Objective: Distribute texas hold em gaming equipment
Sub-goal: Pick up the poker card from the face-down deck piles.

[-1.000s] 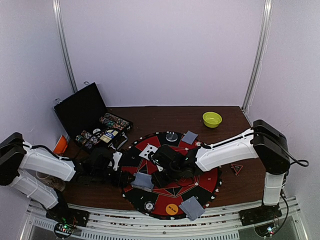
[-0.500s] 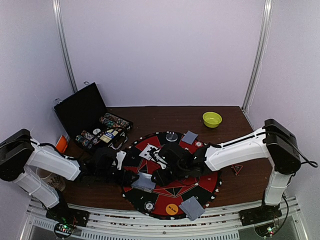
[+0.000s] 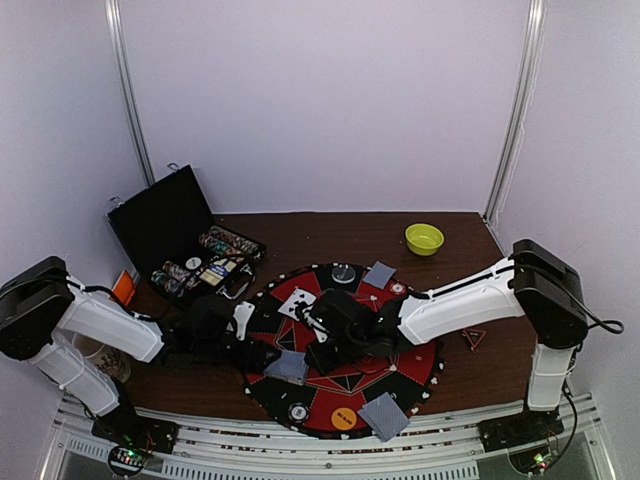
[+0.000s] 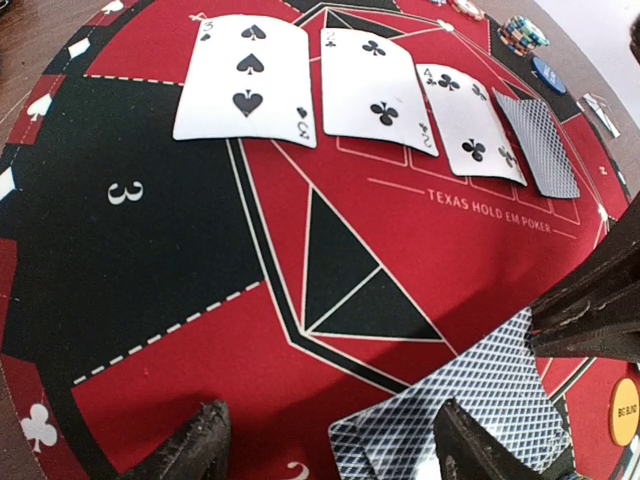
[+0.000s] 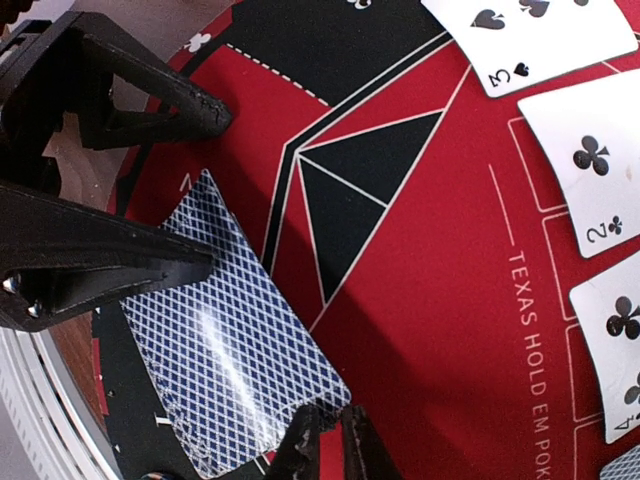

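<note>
A face-down playing card with a blue-patterned back lies on the round red-and-black mat, near its left edge. My right gripper is shut on that card's near corner. My left gripper stands open around the card's other end. One of its fingers sits over the card's edge, and the other finger is apart from it on the mat. From above, the card lies between both grippers. Face-up in a row lie the three of spades, two of clubs and four of clubs.
A face-down card ends that row. More face-down cards, chip stacks and an orange button sit on the mat. An open black case of chips stands back left, a green bowl back right.
My right gripper's jaws have closed onto the card's corner. The right arm shifted slightly, and the left gripper stayed open in place.
</note>
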You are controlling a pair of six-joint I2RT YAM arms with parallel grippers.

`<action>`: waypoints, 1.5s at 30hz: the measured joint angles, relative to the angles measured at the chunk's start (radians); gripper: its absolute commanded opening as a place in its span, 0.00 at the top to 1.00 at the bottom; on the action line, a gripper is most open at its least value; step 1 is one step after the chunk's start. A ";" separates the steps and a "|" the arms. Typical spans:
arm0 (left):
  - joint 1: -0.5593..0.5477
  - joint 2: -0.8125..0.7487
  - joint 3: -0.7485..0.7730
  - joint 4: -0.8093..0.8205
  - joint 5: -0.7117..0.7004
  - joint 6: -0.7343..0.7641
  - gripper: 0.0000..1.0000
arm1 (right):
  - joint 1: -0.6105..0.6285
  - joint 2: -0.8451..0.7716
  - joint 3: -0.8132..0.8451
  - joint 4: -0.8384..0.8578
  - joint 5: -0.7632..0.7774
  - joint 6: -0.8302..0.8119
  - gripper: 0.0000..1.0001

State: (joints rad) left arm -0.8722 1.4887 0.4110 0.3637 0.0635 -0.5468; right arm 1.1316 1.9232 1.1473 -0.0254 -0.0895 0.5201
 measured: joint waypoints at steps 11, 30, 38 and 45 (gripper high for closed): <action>0.000 -0.002 -0.007 0.013 0.006 0.009 0.27 | -0.038 0.000 0.000 0.015 -0.010 0.006 0.55; 0.005 -0.087 -0.024 -0.096 0.045 0.017 0.26 | 0.011 0.051 0.022 0.031 0.115 -0.008 0.44; 0.010 -0.079 -0.024 -0.077 0.083 0.018 0.23 | 0.016 0.006 -0.011 -0.039 0.179 -0.034 0.44; 0.010 -0.054 -0.024 -0.047 0.084 0.029 0.25 | 0.016 -0.029 -0.032 -0.073 0.175 -0.057 0.44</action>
State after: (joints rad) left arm -0.8627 1.4349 0.3874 0.3168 0.1471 -0.5179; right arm 1.1477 1.8942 1.1156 -0.0986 0.0856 0.4629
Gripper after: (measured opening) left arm 0.757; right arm 0.561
